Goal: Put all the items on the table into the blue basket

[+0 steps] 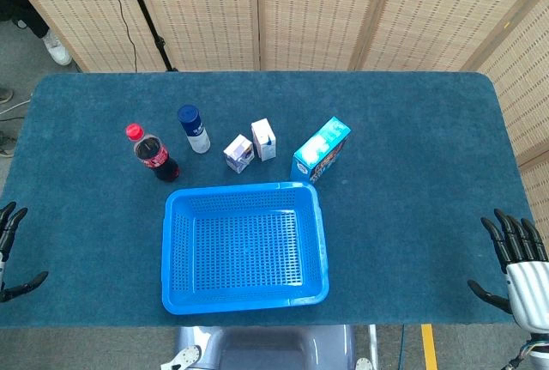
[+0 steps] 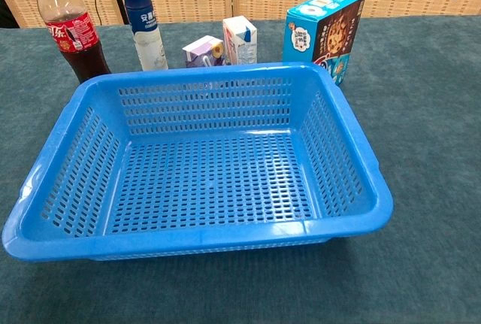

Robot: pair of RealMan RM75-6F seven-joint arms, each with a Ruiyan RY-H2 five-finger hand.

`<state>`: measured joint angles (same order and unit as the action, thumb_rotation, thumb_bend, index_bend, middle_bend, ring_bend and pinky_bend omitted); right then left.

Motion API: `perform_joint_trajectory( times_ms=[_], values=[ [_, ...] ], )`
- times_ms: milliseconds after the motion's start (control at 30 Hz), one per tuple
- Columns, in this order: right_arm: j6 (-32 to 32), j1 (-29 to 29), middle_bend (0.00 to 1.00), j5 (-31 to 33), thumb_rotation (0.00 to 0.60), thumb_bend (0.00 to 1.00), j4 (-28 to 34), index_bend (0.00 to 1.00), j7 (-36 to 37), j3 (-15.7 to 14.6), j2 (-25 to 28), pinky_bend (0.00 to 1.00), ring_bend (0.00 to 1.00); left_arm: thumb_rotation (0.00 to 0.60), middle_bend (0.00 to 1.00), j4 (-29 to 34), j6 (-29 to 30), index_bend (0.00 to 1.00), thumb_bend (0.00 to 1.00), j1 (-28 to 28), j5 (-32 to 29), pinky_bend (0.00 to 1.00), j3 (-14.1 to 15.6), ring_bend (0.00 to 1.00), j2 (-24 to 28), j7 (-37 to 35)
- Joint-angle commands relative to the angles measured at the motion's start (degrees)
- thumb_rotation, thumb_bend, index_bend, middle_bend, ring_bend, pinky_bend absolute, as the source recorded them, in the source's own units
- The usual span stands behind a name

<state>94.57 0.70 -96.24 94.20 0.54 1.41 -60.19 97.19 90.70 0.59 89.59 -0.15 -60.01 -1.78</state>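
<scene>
Two bottles (image 1: pixel 154 154), two cartons (image 1: pixel 239 153), one box (image 1: pixel 321 150), one basket (image 1: pixel 180 215)

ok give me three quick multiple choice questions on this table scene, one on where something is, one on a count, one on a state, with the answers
1. Where does the cola bottle stand among the row of items?
A. at the left end
B. at the right end
C. inside the basket

2. How many items stand on the table outside the blue basket?
A. three
B. five
C. seven

3. What is the state of the basket?
A. empty
B. half full
C. tipped over

Answers:
1. A, the head view shows it left of the white bottle, the two small cartons and the biscuit box.
2. B, two bottles, two cartons and one box.
3. A, both views show only bare mesh inside; the left hand and right hand hang still above the table edges, holding nothing.
</scene>
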Motion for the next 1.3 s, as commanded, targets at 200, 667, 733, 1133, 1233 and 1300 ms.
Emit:
perform_joint_trajectory(
  times_ms=[200,667,733,1133,1233,1300],
  values=[
    [-0.4,-0.2,0.00,0.1,0.600,0.00,-0.3,0.00,0.4,-0.1,0.2,0.00,0.00,0.600,0.00,0.0,0.1,0.00,0.11,0.1,0.2,0.00,0.1,0.00,-0.1,0.6],
    [-7.2,-6.4,0.00,0.5,0.600,0.00,-1.7,0.00,0.0,2.6,0.9,0.00,0.00,0.600,0.00,0.1,-0.6,0.00,0.11,-0.2,0.1,0.00,0.2,0.00,0.0,0.4],
    [-8.3,-8.1,0.00,0.3,0.600,0.00,-2.3,0.00,0.3,3.6,1.2,0.00,0.00,0.600,0.00,0.4,-0.7,0.00,0.11,-0.2,-0.1,0.00,0.1,0.00,0.0,0.3],
    [-20.1,-22.9,0.00,3.6,0.600,0.00,-5.1,0.00,-0.5,12.4,-0.5,0.00,0.00,0.600,0.00,1.5,-1.7,0.00,0.11,-0.6,-3.4,0.00,-1.3,0.00,-0.5,2.5],
    [-27.9,-31.2,0.00,4.3,0.600,0.00,-7.8,0.00,0.8,15.4,-2.5,0.02,0.00,0.600,0.00,1.8,-2.6,0.00,0.11,-1.0,-4.4,0.00,-1.6,0.00,-0.7,3.7],
    [-30.7,-34.3,0.00,4.3,0.600,0.00,-9.7,0.00,2.2,15.9,-3.4,0.03,0.00,0.600,0.00,1.9,-3.0,0.00,0.11,-1.2,-5.0,0.00,-1.7,0.00,-0.9,4.3]
  ],
)
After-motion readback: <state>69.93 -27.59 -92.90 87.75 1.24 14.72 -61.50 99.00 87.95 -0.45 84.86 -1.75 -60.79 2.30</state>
